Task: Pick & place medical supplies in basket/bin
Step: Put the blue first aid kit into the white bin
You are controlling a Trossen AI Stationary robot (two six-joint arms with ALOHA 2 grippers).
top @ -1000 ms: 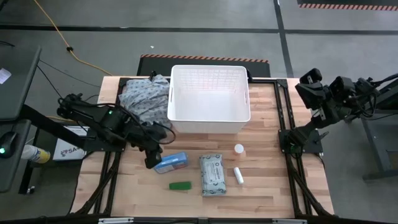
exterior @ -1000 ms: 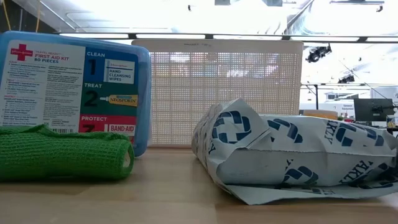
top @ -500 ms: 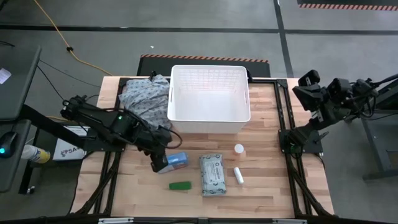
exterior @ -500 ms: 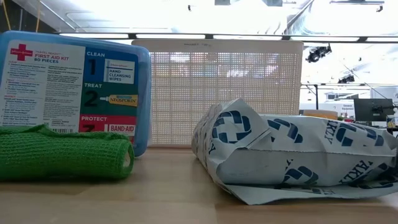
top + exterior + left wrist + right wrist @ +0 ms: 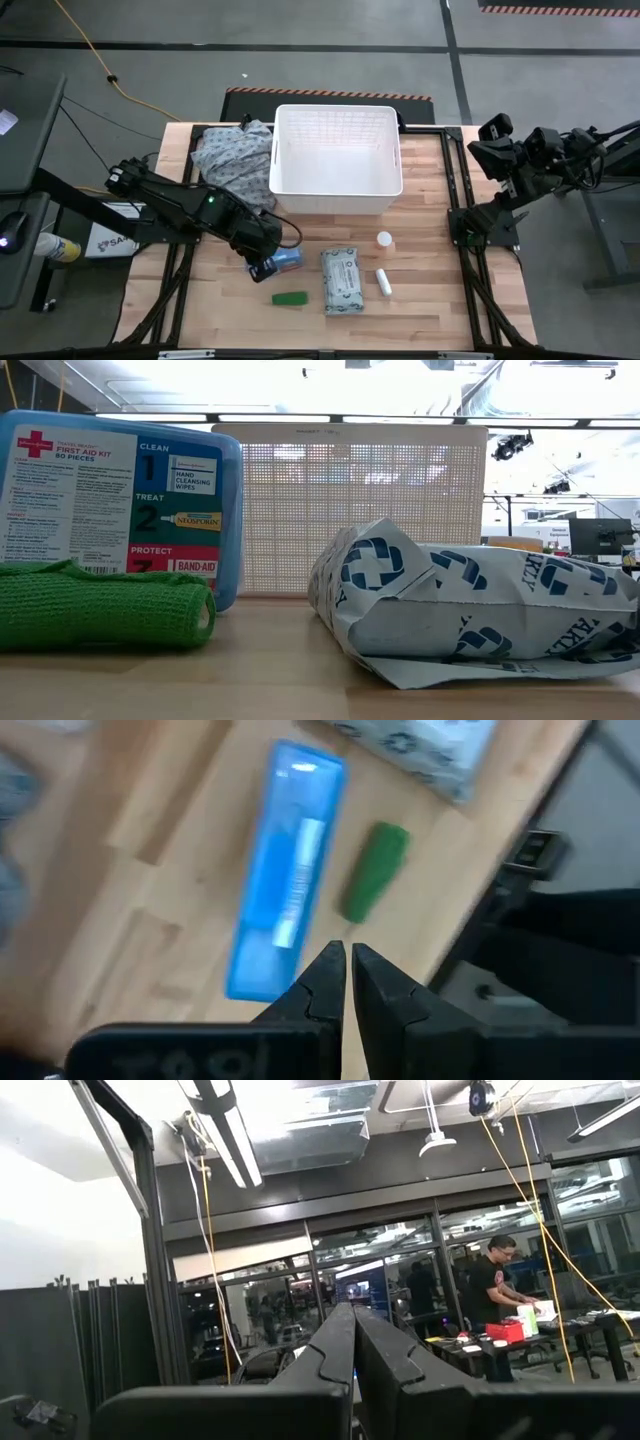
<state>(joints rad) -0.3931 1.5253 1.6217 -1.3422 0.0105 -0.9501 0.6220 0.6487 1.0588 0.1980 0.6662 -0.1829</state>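
The blue-white first-aid packet (image 5: 288, 258) stands on its long edge on the table; it also shows in the low view (image 5: 120, 500) and the left wrist view (image 5: 285, 920). My left gripper (image 5: 262, 266) (image 5: 347, 956) is slightly open and hovers over the packet's left end. The green bar (image 5: 290, 298) (image 5: 375, 870), the grey-white soft pack (image 5: 342, 281) (image 5: 480, 610), the orange-capped vial (image 5: 384, 240) and the white tube (image 5: 383, 281) lie on the table near it. The white basket (image 5: 336, 178) stands behind them. My right gripper (image 5: 353, 1316) is shut, off the table's right edge.
A grey patterned cloth (image 5: 232, 155) lies bunched against the basket's left wall. A person stands far off in the room in the right wrist view (image 5: 495, 1285). Bare wood (image 5: 430, 210) lies to the right of the vial and tube.
My left gripper has gone a little toward the table's near edge, coming over the left end of the blue-white packet. The packet and the other supplies have stayed where they were.
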